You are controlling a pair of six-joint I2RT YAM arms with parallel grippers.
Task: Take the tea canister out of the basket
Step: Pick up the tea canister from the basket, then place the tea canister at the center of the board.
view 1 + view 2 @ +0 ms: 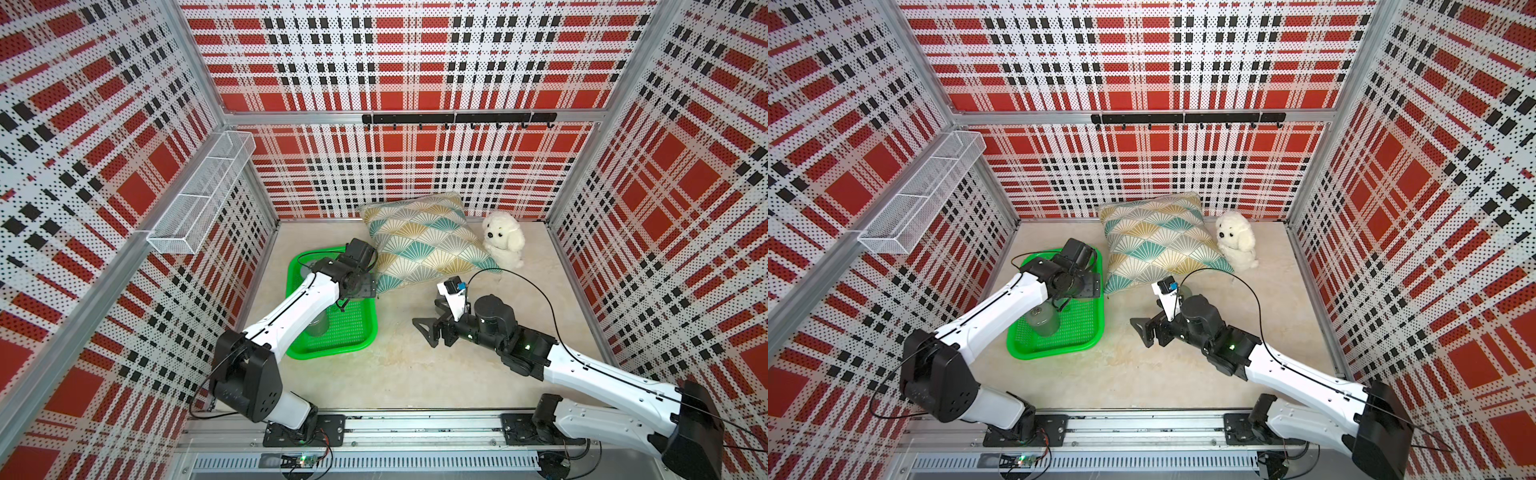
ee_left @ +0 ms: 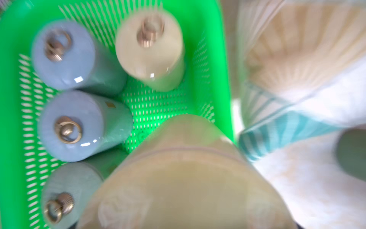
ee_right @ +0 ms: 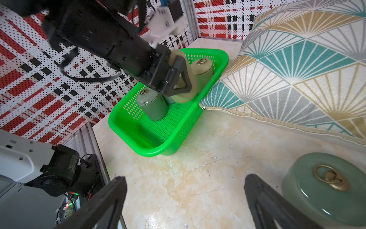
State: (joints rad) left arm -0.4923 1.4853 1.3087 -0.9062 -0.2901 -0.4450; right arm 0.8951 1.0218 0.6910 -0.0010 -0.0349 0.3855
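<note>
The green basket (image 1: 353, 338) (image 1: 1077, 332) (image 3: 158, 146) sits at the left of the table, beside the cushion. Several tea canisters with brass ring knobs stand in it, among them two blue-lidded ones (image 2: 65, 53) (image 2: 69, 126) and a cream one (image 2: 148, 49) (image 3: 202, 68). My left gripper (image 3: 181, 79) reaches down into the basket and is shut on a cream tea canister (image 2: 188, 178) (image 3: 185, 97), which fills the lower middle of the blurred left wrist view. My right gripper (image 3: 184, 198) (image 1: 432, 326) hovers open over bare table. Next to it a green canister (image 3: 324, 190) stands on the table.
A patterned cushion (image 1: 424, 245) lies against the basket's far right side, with a white plush dog (image 1: 503, 239) beside it. A white wire rack (image 1: 203, 191) hangs on the left wall. A black hook rail (image 1: 457, 118) runs along the back wall.
</note>
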